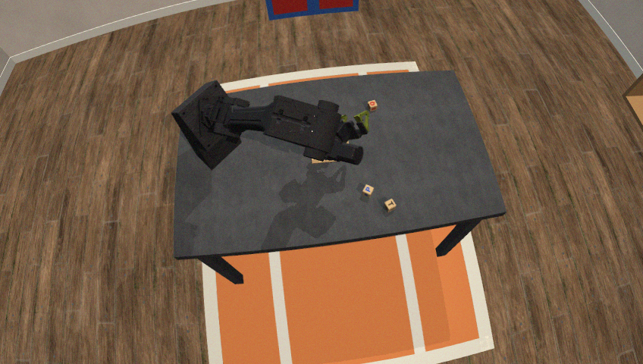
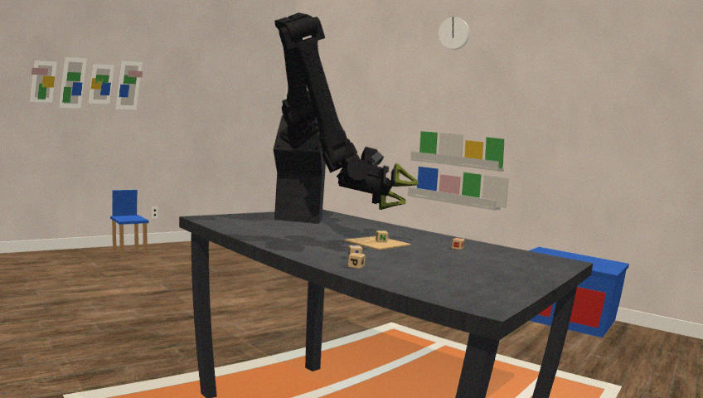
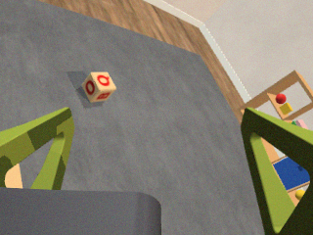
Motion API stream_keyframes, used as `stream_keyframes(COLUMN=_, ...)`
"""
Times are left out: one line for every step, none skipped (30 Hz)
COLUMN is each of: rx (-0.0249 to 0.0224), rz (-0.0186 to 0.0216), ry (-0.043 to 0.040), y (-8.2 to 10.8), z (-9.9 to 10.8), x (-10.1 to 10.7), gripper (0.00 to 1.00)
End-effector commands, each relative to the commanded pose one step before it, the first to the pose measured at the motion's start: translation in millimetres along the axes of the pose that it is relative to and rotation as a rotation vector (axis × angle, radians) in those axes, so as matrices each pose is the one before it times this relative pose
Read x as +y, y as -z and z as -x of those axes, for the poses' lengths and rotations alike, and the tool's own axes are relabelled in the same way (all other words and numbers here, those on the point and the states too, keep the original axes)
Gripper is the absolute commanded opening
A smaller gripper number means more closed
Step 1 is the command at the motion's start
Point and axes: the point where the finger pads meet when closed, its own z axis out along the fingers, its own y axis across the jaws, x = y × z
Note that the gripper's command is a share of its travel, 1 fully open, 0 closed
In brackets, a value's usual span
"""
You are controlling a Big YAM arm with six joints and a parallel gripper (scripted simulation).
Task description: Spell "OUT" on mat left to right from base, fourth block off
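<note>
A dark grey rectangular table point(image 2: 493, 290) is standing on an orange rug over wood flooring, carrying a thin tan square mat point(image 2: 395, 245) near the black arm's base. A wooden cube with a green N point(image 2: 381, 235) is sitting on that mat. The green-fingered gripper point(image 2: 398, 187) is hovering above the table with its jaws spread wide, grasping nothing. The wooden cube with a red O point(image 3: 98, 86) is lying off the mat, ahead of the fingers. The blue-P cube point(image 1: 368, 189) and black-T cube point(image 1: 390, 205) are resting near each other, also off the mat.
</note>
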Motion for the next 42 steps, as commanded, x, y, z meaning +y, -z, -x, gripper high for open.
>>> stream_keyframes(rx=-0.00174, rz=-0.00251, ry=0.00355, y=-0.10, z=0.98, x=-1.72, gripper=1.00)
stream_keyframes(rx=0.00000, rz=0.00000, ry=0.00000, y=0.00, z=0.00, x=0.00, gripper=1.00)
stream_keyframes(rx=0.00000, rz=0.00000, ry=0.00000, y=0.00, z=0.00, x=0.00, gripper=1.00)
stream_keyframes(rx=0.00000, rz=0.00000, ry=0.00000, y=0.00, z=0.00, x=0.00, gripper=1.00)
stream_keyframes(rx=0.00000, rz=0.00000, ry=0.00000, y=0.00, z=0.00, x=0.00, gripper=1.00)
stream_keyframes(rx=0.00000, rz=0.00000, ry=0.00000, y=0.00, z=0.00, x=0.00, gripper=1.00)
stream_keyframes(rx=0.00000, rz=0.00000, ry=0.00000, y=0.00, z=0.00, x=0.00, gripper=1.00)
stream_keyframes(rx=0.00000, rz=0.00000, ry=0.00000, y=0.00, z=0.00, x=0.00, gripper=1.00)
stream_keyframes(rx=0.00000, rz=0.00000, ry=0.00000, y=0.00, z=0.00, x=0.00, gripper=1.00)
stream_keyframes(rx=0.00000, rz=0.00000, ry=0.00000, y=0.00, z=0.00, x=0.00, gripper=1.00)
stream_keyframes(rx=0.00000, rz=0.00000, ry=0.00000, y=0.00, z=0.00, x=0.00, gripper=1.00)
stream_keyframes(rx=0.00000, rz=0.00000, ry=0.00000, y=0.00, z=0.00, x=0.00, gripper=1.00)
stream_keyframes(rx=0.00000, rz=0.00000, ry=0.00000, y=0.00, z=0.00, x=0.00, gripper=1.00)
stream_keyframes(rx=0.00000, rz=0.00000, ry=0.00000, y=0.00, z=0.00, x=0.00, gripper=1.00)
stream_keyframes(rx=0.00000, rz=0.00000, ry=0.00000, y=0.00, z=0.00, x=0.00, gripper=1.00)
stream_keyframes(rx=0.00000, rz=0.00000, ry=0.00000, y=0.00, z=0.00, x=0.00, gripper=1.00)
stream_keyframes(rx=0.00000, rz=0.00000, ry=0.00000, y=0.00, z=0.00, x=0.00, gripper=1.00)
stream_keyframes(rx=-0.00593, rz=0.00094, ry=-0.00677, y=-1.11, z=2.67, x=-0.24, gripper=1.00)
stream_keyframes(rx=-0.01034, rz=0.00902, ry=-0.01532, y=-6.25, z=1.97, x=0.17, gripper=1.00)
stream_keyframes(rx=0.00197, rz=0.01475, ry=-0.01883, y=-4.09, z=-1.17, x=4.33, gripper=1.00)
stream_keyframes(rx=0.00757, rz=0.01613, ry=-0.01623, y=-5.37, z=-2.23, x=0.28, gripper=1.00)
stream_keyframes(rx=0.01149, rz=0.02430, ry=-0.02341, y=-7.95, z=-2.99, x=0.28, gripper=1.00)
stream_keyframes(rx=0.01587, rz=0.03305, ry=-0.02992, y=-10.54, z=-3.37, x=0.11, gripper=1.00)
stream_keyframes(rx=0.02063, rz=0.04181, ry=-0.03492, y=-12.87, z=-3.20, x=-0.28, gripper=1.00)
stream_keyframes(rx=0.02580, rz=0.04967, ry=-0.03751, y=-14.74, z=-2.46, x=-1.10, gripper=1.00)
stream_keyframes(rx=0.03137, rz=0.05553, ry=-0.03715, y=-15.93, z=-1.23, x=-2.58, gripper=1.00)
stream_keyframes(rx=0.03672, rz=0.06027, ry=-0.03512, y=-16.06, z=0.82, x=-3.50, gripper=1.00)
stream_keyframes(rx=0.00000, rz=0.00000, ry=0.00000, y=0.00, z=0.00, x=0.00, gripper=1.00)
stream_keyframes(rx=0.04176, rz=0.06257, ry=-0.03101, y=-15.17, z=3.13, x=-4.30, gripper=1.00)
stream_keyframes(rx=0.00000, rz=0.00000, ry=0.00000, y=0.00, z=0.00, x=0.00, gripper=1.00)
stream_keyframes(rx=0.04603, rz=0.06215, ry=-0.02542, y=-13.35, z=5.37, x=-4.86, gripper=1.00)
stream_keyframes(rx=0.00000, rz=0.00000, ry=0.00000, y=0.00, z=0.00, x=0.00, gripper=1.00)
stream_keyframes(rx=0.00000, rz=0.00000, ry=0.00000, y=0.00, z=0.00, x=0.00, gripper=1.00)
stream_keyframes(rx=0.00000, rz=0.00000, ry=0.00000, y=0.00, z=0.00, x=0.00, gripper=1.00)
stream_keyframes(rx=0.04903, rz=0.05904, ry=-0.01911, y=-10.83, z=7.20, x=-5.11, gripper=1.00)
stream_keyframes(rx=0.05026, rz=0.05361, ry=-0.01287, y=-7.95, z=8.38, x=-5.05, gripper=1.00)
stream_keyframes(rx=0.00000, rz=0.00000, ry=0.00000, y=0.00, z=0.00, x=0.00, gripper=1.00)
stream_keyframes(rx=0.04937, rz=0.04650, ry=-0.00736, y=-5.11, z=8.79, x=-4.71, gripper=1.00)
stream_keyframes(rx=0.04623, rz=0.03850, ry=-0.00303, y=-2.63, z=8.47, x=-4.18, gripper=1.00)
stream_keyframes(rx=0.00000, rz=0.00000, ry=0.00000, y=0.00, z=0.00, x=0.00, gripper=1.00)
stream_keyframes(rx=0.04100, rz=0.03036, ry=-0.00008, y=-0.77, z=7.54, x=-3.52, gripper=1.00)
stream_keyframes(rx=0.03408, rz=0.02269, ry=0.00153, y=0.39, z=6.21, x=-2.80, gripper=1.00)
